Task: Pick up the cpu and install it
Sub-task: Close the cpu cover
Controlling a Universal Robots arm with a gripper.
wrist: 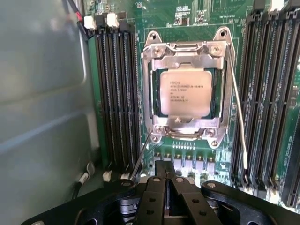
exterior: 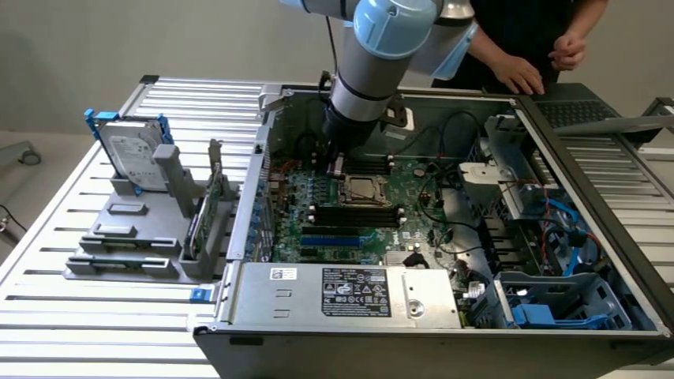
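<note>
Silver-grey, the chip (wrist: pixel 184 93) lies flat inside the metal-framed socket (wrist: pixel 186 50) on the green board (wrist: pixel 140 18). We see the pincer (wrist: pixel 165 169) pressed together, holding nothing, hanging just beside the socket.

arm (exterior: pixel 368 71) in open case (exterior: pixel 421 355) | gripper (exterior: pixel 337 167) just beside socket (exterior: pixel 364 188) | hard drive (exterior: pixel 132 150) upright, exterior view's left

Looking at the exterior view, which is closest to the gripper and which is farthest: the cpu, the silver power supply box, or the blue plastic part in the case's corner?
1. The cpu, just beside the gripper, mid-board.
2. The power supply, on the side toward the camera.
3. The blue plastic part, in the corner toward the camera on the exterior view's right.
</note>
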